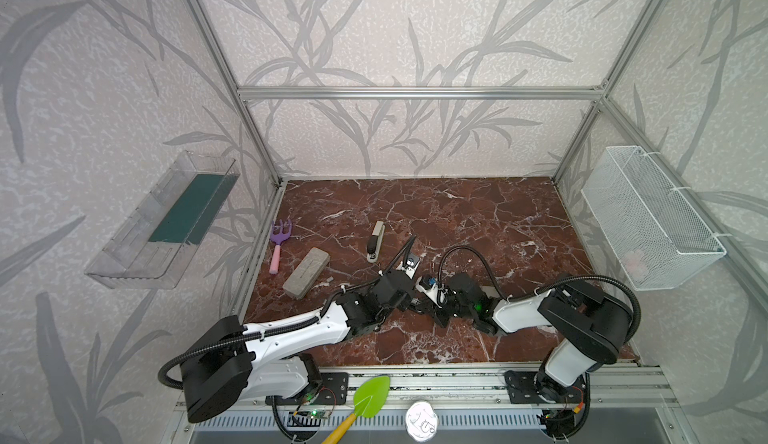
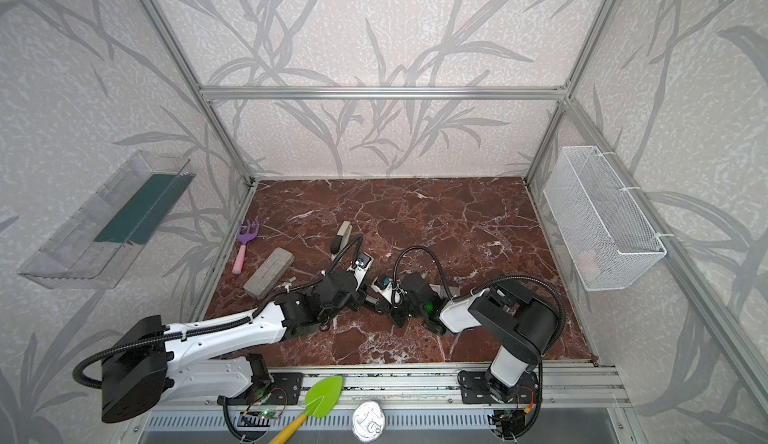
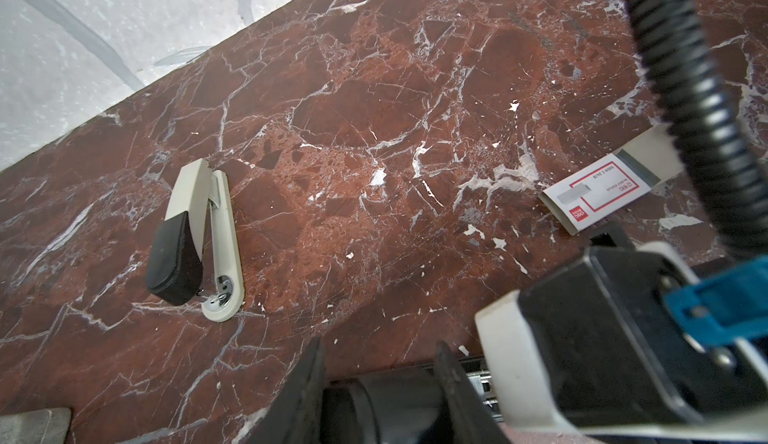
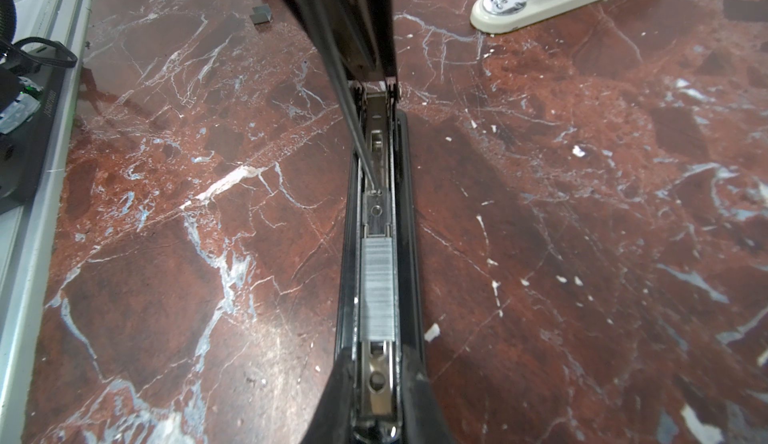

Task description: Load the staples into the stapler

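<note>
Right wrist view: all-black desk stapler with a silver metal rail [image 4: 376, 163] lies open on the red-brown marble counter [image 4: 582, 254], mid-width, toward the front edge. The grey-silver staple block [image 4: 377, 288] sits flat in the rail, the pusher touching its far end and bare rail ahead of it. Right pincer [image 4: 376, 358] is narrow and clamps the stapler's front end on both sides.

Loading looks done; the step in hand is probably shutting the lid. To do it well: keep the right clamp steady, bring the lid straight down so the thin spring rod folds into the rail, and don't knock the block askew.

Left wrist view: left pincer [image 3: 379, 356] stands partway apart around a rounded black part, likely the lid. I cannot tell whether the fingers [image 3: 309, 383] press it.

Hard to see:
- the lid top is cut off in the right wrist view
- both top views hide the stapler under the wrists
- the flat white cardboard box with a red mark [image 3: 590, 196] shows no contents
- the beige-and-black stapler [image 3: 195, 238] sits further back, left of centre
</note>
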### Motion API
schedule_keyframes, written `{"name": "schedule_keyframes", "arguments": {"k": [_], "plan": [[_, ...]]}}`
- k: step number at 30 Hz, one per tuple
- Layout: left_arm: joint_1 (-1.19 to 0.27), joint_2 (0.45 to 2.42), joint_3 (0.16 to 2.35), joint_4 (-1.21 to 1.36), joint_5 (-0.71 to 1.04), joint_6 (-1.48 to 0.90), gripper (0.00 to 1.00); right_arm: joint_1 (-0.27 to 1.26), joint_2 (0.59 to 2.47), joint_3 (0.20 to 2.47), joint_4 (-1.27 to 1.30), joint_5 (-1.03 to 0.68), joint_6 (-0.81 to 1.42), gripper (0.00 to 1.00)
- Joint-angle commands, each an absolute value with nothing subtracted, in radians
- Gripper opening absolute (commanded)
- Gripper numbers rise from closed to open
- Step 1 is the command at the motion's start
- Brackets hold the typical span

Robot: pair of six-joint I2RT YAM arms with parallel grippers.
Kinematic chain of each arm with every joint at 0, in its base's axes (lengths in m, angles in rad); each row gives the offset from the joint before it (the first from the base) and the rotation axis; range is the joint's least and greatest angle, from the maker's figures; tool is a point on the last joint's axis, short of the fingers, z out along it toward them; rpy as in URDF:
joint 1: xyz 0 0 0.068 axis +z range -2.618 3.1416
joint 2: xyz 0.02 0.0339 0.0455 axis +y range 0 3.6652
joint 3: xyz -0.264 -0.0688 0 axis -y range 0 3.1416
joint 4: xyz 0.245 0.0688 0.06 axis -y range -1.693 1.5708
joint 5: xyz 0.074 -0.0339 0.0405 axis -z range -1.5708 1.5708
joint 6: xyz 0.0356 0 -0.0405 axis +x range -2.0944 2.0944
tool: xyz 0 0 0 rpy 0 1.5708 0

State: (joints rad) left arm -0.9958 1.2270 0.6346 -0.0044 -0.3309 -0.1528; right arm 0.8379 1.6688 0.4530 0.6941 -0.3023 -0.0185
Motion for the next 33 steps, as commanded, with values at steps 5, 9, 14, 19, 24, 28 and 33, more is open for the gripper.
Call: {"name": "schedule_keyframes", "arguments": {"k": [5,9,14,19,24,28,33], "plan": [[-1.081,1.23,0.647,0.023,0.075,-0.337,0.42,0.805,1.701,0.486,0.807,-0.192,0.046,0.0],[-1.081,1.234,0.641,0.013,0.072,-0.342,0.43,0.805,1.701,0.486,0.807,-0.193,0.048,0.0],[-1.081,1.231,0.631,0.018,0.07,-0.344,0.45,0.805,1.701,0.489,0.806,-0.193,0.049,0.0],[-1.081,1.238,0.634,-0.001,0.071,-0.346,0.45,0.804,1.701,0.493,0.805,-0.193,0.048,0.0],[-1.081,1.222,0.635,-0.038,0.08,-0.358,0.39,0.805,1.701,0.491,0.799,-0.19,0.044,0.0],[-1.081,1.21,0.623,-0.061,0.089,-0.361,0.42,0.804,1.701,0.492,0.797,-0.191,0.041,0.0],[-1.077,1.217,0.608,-0.043,0.096,-0.35,0.44,0.804,1.701,0.497,0.814,-0.195,0.046,0.0]]}}
